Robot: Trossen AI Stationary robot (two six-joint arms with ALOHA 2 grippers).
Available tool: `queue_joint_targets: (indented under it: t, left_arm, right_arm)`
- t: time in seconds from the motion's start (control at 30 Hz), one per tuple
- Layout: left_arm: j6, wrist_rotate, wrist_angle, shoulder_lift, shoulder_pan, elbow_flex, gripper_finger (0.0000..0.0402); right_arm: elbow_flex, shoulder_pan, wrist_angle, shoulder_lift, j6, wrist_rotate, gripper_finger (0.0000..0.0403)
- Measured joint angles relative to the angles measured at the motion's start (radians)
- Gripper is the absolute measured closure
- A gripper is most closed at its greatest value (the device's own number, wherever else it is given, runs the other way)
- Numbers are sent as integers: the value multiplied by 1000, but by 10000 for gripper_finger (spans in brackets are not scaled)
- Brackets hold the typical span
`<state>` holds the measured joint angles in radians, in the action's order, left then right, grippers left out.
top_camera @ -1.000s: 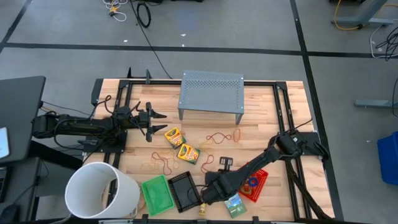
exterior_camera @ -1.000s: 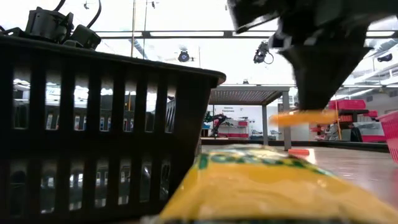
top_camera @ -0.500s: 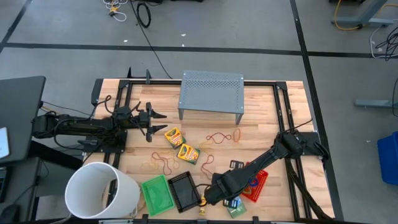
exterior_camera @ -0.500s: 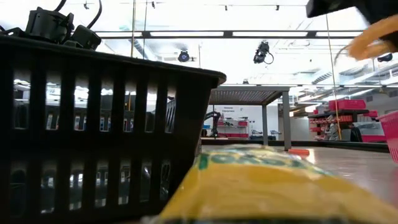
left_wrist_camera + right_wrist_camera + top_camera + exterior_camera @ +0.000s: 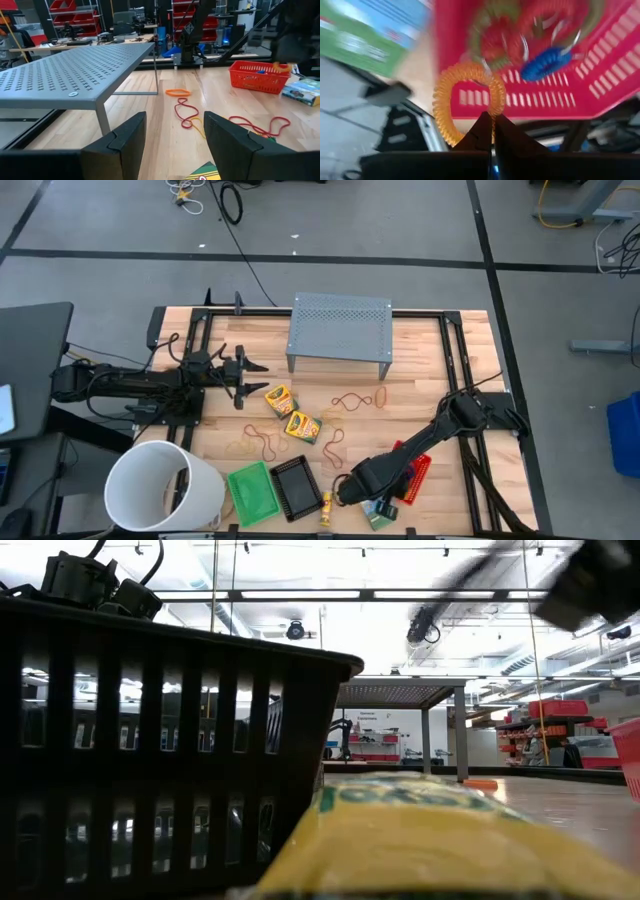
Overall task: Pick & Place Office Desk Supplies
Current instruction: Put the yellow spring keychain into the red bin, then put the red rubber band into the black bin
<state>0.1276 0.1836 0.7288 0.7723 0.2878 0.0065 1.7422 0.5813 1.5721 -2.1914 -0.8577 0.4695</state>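
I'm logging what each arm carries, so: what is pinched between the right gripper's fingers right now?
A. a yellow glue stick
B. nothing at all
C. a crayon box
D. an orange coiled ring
D: the right wrist view shows the right gripper shut on the rim of an orange coiled ring, hanging beside the red mesh tray that holds other coloured rings.

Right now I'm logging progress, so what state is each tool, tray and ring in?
Right tool: shut on an orange ring, near the red tray.
Left tool: open, holding nothing.
Red tray: holds coloured rings.
Green tray: looks empty.
Black tray: looks empty.
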Motion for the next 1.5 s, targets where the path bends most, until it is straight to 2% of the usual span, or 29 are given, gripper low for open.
queue_joint_targets:
  t: [0.23, 0.37, 0.47, 0.8, 0.93, 1.0, 1.1, 1.23, 1.37, 1.43, 1.5]
  left_arm:
    - [0, 0, 0, 0, 0, 0, 198]
    - [0, 1, 0, 0, 0, 0, 198]
    - [0, 1, 0, 0, 0, 0, 198]
    - [0, 1, -3, 0, 0, 0, 198]
    - [0, 1, -4, 0, 0, 0, 198]
    - [0, 1, -2, 0, 0, 0, 198]
    - [0, 1, 0, 0, 0, 0, 198]
    - [0, 51, 2, 0, 0, 0, 198]
    - [-16, 196, 25, 0, 0, 0, 198]
    - [-39, 286, 58, 0, 0, 0, 198]
    - [-70, 377, 103, 0, 0, 0, 198]
  right_arm:
    - [-116, -11, 0, 0, 34, 16, 386]
    - [-111, -28, -1, 0, 41, -40, 363]
    - [-101, -38, -1, 2, 47, -88, 340]
    - [-98, -65, -1, 2, 66, -109, 232]
    - [-89, -88, 0, 34, 3, -114, 213]
    - [-68, -94, -2, 67, -47, -196, 212]
    - [-16, -92, -32, 132, -103, -409, 211]
    - [11, -68, -227, 233, -43, -801, 211]
    - [-49, -39, -609, 325, 269, -1140, 211]
    - [-107, -31, -857, 360, 471, -1216, 211]
    - [-190, -31, -1112, 394, 666, -1214, 211]
